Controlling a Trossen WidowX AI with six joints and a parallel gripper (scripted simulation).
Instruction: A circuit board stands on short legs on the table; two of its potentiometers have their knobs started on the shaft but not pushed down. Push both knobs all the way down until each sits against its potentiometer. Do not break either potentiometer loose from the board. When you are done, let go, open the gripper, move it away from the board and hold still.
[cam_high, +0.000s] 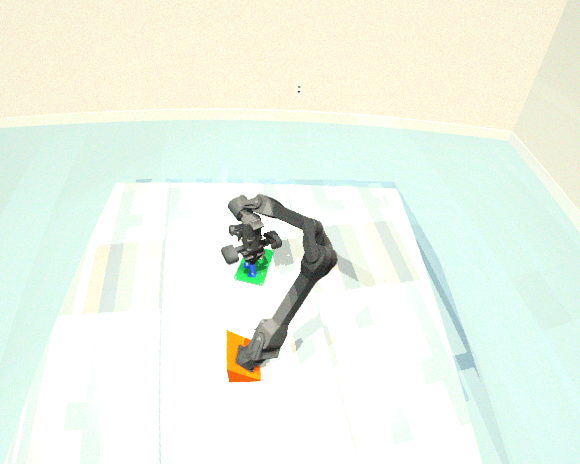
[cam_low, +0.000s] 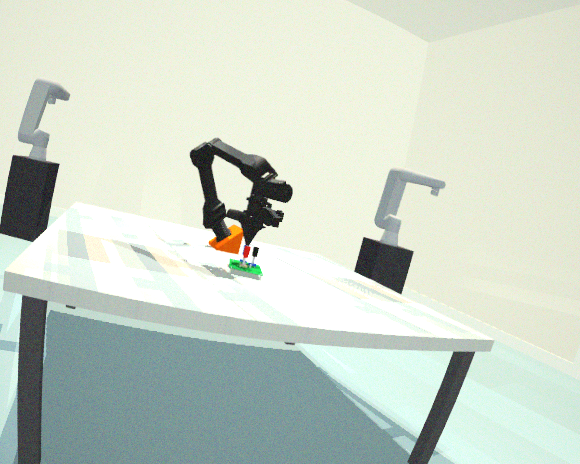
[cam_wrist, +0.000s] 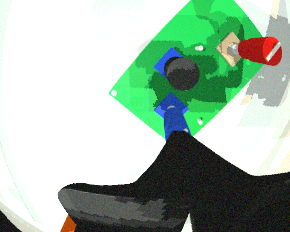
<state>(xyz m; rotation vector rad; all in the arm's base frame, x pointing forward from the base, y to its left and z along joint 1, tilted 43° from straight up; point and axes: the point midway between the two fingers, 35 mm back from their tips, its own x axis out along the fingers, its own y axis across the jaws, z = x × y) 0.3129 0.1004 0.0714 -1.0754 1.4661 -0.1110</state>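
The green circuit board (cam_high: 242, 276) (cam_low: 254, 271) (cam_wrist: 134, 75) stands on the table. A red knob (cam_low: 246, 251) (cam_wrist: 256, 49) sits high on a shaft over a tan potentiometer (cam_wrist: 225, 49). A black knob (cam_low: 255, 251) (cam_wrist: 181, 73) stands over a blue potentiometer, with shaft showing below it in the exterior view. A blue knob (cam_high: 252, 270) (cam_wrist: 175, 123) stands over another blue potentiometer (cam_wrist: 162, 108). My gripper (cam_high: 254, 260) (cam_low: 248, 243) (cam_wrist: 177, 136) is shut and empty, pointing down. In the wrist view its tips overlap the blue knob's top; whether they touch is unclear.
The orange base block (cam_high: 234, 352) (cam_low: 233, 245) carries the arm at its mount. Small white holes (cam_wrist: 114, 93) (cam_wrist: 200, 121) mark board corners. Two grey arms on dark pedestals (cam_low: 30, 195) (cam_low: 384, 265) stand beyond the table.
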